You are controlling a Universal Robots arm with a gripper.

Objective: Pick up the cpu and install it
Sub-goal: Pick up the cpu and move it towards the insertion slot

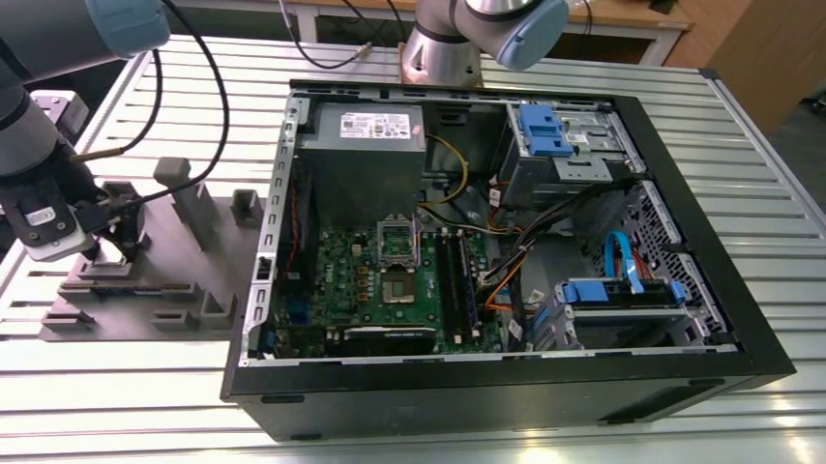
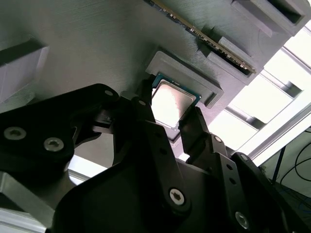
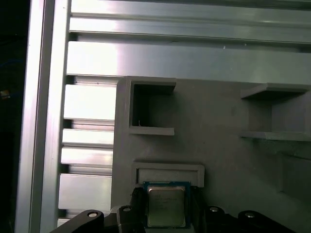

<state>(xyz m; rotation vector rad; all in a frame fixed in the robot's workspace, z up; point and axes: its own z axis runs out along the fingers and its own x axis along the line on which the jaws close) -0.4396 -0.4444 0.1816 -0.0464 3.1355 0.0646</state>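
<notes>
The cpu (image 2: 171,103) is a small silvery square chip with a green rim, lying flat on the grey printed fixture (image 1: 168,280) at the exterior view's left. A raised grey lip (image 3: 167,171) borders one of its sides. My gripper (image 2: 169,106) is down over it, with a black finger (image 2: 146,104) against one edge and the other finger (image 2: 194,127) against the opposite edge. In the first wrist view the cpu (image 3: 165,206) sits between the same fingers. The green motherboard (image 1: 387,280) with its open socket (image 1: 398,287) lies inside the black computer case (image 1: 516,387).
The fixture has upright posts (image 1: 193,198) and slots (image 3: 151,109) near the gripper. A memory stick (image 2: 204,34) lies in a fixture slot. The slatted aluminium table (image 1: 155,406) carries everything. A second arm's base (image 1: 446,53) stands behind the case. Cables (image 1: 207,77) hang above the fixture.
</notes>
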